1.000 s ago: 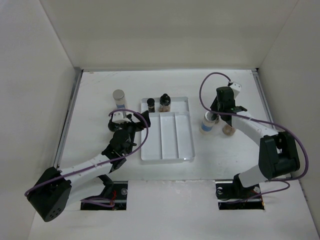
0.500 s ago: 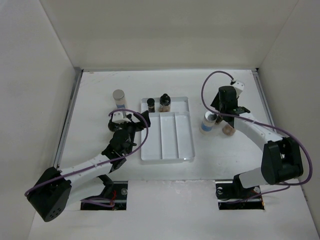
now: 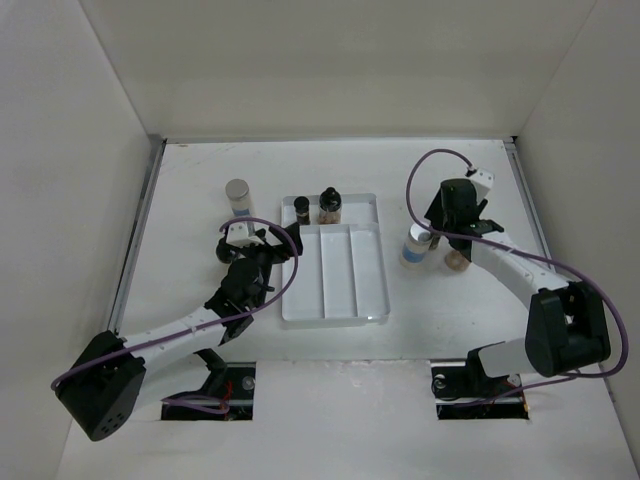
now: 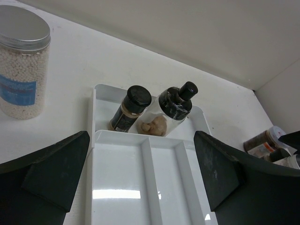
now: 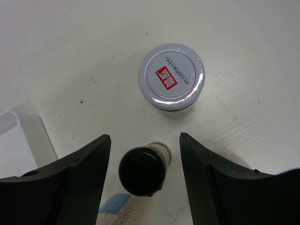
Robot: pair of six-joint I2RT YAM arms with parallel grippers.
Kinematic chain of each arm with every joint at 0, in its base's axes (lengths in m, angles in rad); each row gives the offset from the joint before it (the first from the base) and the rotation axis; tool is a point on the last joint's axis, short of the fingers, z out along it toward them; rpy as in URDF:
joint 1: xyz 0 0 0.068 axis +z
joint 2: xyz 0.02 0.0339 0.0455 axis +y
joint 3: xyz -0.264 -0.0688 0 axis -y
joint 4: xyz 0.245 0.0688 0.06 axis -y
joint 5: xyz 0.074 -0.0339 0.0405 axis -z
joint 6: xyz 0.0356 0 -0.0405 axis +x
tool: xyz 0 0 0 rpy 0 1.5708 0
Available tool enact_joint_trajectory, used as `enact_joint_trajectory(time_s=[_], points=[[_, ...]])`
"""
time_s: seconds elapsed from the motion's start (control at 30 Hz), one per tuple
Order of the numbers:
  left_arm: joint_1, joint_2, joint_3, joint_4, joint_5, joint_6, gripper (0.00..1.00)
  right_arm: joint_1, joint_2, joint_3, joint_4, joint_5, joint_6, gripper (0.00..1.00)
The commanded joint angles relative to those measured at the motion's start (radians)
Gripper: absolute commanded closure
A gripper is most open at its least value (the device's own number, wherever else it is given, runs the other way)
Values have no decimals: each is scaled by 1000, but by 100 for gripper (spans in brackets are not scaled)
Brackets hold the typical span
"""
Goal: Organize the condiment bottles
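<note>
Black-capped condiment bottle stands upright between the right gripper's half-spread fingers, clear of both; a white-lidded bottle sits just beyond the tips. Left gripper gapes wide, empty, facing two dark bottles in the tray's far compartment.

white four-compartment tray on a white table
</note>
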Motion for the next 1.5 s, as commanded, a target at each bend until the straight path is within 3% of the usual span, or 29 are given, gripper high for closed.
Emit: enact_joint_trajectory(time_s=[0.0, 0.17, 0.47, 0.73, 1.17, 1.47], points=[[5, -8, 5, 37, 12, -14, 4, -9, -18, -5, 9, -38, 15, 31], [5, -5, 6, 38, 12, -15, 4, -9, -18, -4, -25, -66, 32, 29], [6, -15, 3, 35, 12, -15, 4, -13, 16, 16, -46, -112, 63, 38], [8, -17, 3, 35, 12, -15, 4, -27, 36, 10, -61, -143, 77, 37], [9, -19, 2, 35, 12, -18, 4, -56, 4, 33, -83, -171, 109, 62], [12, -12, 3, 35, 12, -18, 4, -60, -33, 105, -69, -121, 106, 64]])
